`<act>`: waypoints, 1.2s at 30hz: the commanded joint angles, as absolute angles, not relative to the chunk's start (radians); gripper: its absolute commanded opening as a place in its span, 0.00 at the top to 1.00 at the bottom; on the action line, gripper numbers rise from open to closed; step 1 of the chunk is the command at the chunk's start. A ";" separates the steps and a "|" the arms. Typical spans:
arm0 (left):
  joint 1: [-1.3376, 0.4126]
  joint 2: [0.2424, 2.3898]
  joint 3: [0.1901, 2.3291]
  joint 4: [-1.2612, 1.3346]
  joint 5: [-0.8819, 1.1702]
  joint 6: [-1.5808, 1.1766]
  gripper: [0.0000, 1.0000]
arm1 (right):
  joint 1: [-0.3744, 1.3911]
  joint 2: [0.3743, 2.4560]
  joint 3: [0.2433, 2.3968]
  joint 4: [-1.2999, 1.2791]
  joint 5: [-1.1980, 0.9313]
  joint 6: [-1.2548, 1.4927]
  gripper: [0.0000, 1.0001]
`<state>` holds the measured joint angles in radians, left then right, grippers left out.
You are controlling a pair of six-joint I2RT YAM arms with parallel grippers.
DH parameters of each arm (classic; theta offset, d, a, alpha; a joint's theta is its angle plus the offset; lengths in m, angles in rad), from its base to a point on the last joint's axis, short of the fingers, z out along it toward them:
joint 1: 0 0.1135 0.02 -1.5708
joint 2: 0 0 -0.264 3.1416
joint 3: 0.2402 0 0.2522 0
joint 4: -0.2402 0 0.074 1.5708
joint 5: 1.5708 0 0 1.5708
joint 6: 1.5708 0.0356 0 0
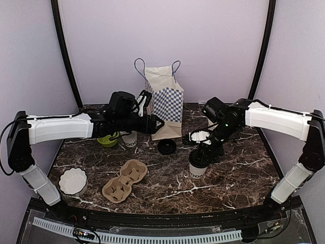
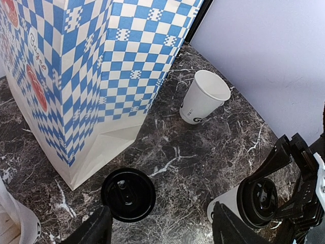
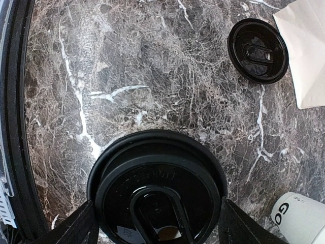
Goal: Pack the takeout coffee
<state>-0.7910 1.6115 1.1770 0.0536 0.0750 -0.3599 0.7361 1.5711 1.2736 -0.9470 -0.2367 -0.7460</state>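
Lidded cup [image 3: 157, 188]: white, black lid; right gripper [image 3: 157, 203] straddles it (grip: cannot tell). Left gripper [image 2: 161, 218] apart, near loose lid [image 2: 128, 194] beside checkered bag [image 2: 101, 76].

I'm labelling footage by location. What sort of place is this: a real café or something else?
Probably a lab test booth dressed as a café counter: plain lilac backdrop walls close in a marble-look tabletop, with takeout props such as a checked paper bag.
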 commanded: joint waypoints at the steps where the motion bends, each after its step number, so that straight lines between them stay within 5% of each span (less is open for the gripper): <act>1: -0.793 1.598 1.164 0.069 0.102 -0.378 0.31 | 0.749 1.578 1.262 -0.918 -0.220 -0.727 0.24; 6: -0.793 1.608 1.172 0.072 0.114 -0.377 0.31 | 0.749 1.564 1.272 -0.924 -0.211 -0.711 0.38; 15: -0.793 1.620 1.196 0.069 0.146 -0.364 0.32 | 0.645 1.462 1.285 -1.007 -0.206 -0.680 0.42; 24: -0.793 1.649 1.219 0.082 0.196 -0.323 0.36 | 0.219 1.341 1.240 -1.059 -0.211 -0.721 0.42; 31: -0.793 1.655 1.223 0.083 0.247 -0.321 0.38 | -0.095 1.500 1.361 -1.003 -0.239 -0.677 0.44; 36: -0.793 1.637 1.215 0.078 0.255 -0.319 0.38 | -0.161 1.623 1.437 -0.926 -0.278 -0.592 0.43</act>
<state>-0.7910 1.6619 1.1954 0.0654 0.2287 -0.3382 -0.1307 1.5703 1.3788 -0.9955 -0.2306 -0.6643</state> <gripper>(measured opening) 0.625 0.694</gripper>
